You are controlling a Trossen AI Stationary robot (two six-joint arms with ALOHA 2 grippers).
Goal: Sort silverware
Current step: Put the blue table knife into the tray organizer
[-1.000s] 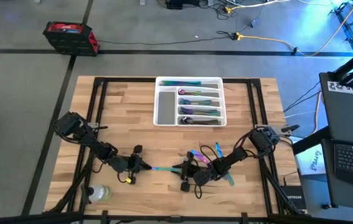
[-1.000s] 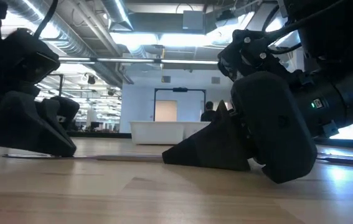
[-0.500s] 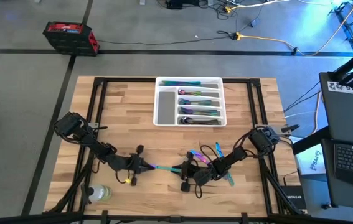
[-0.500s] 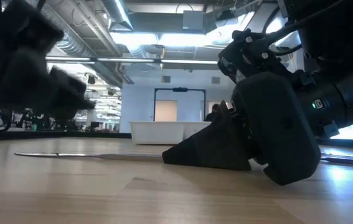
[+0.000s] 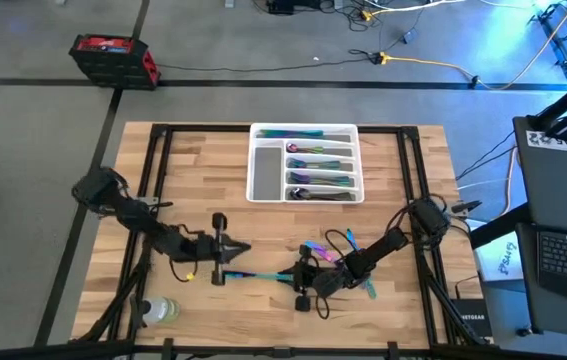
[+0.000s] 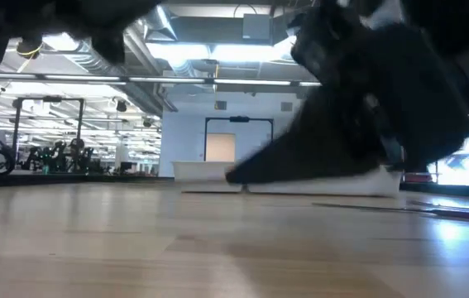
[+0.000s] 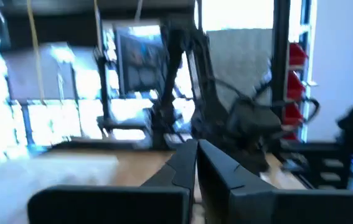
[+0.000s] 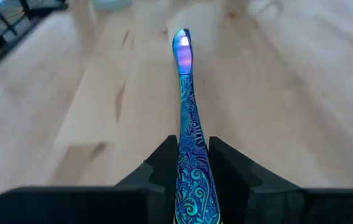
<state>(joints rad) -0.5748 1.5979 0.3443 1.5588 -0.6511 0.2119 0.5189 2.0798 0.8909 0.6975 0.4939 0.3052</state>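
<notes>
The piece of silverware (image 8: 187, 134) in play is a slim iridescent utensil, its handle deep blue and purple with a raised scrolling pattern that runs teal toward the near end, its far tip catching a bright pink-white glare. The right jaws (image 8: 188, 158) pinch it by the handle, one dark finger on each side, so that it juts straight out ahead of them over the wooden surface (image 5: 203, 180). In the high view it shows as a thin teal and blue line (image 5: 263, 274) running from the right jaws (image 5: 298, 277) toward the left arm, its free end below the left jaws (image 5: 245, 249) but not between them.

The left jaws (image 7: 196, 163) are pressed together on nothing, raised well above that free end.

Right behind the right jaws, under and beside that arm, lies a loose cluster of more silverware (image 5: 338, 252), pink, blue and teal pieces crossing each other. Well ahead of both jaws, at the far side of the surface, sits a white compartmented tray (image 5: 263, 175) with sorted iridescent pieces (image 5: 318, 166) lying lengthwise in its narrow slots and one long piece across its top slot. A clear plastic bottle (image 5: 160, 310) lies on its side behind the left jaws, at the near corner. Nothing stands between the held piece and the tray
</notes>
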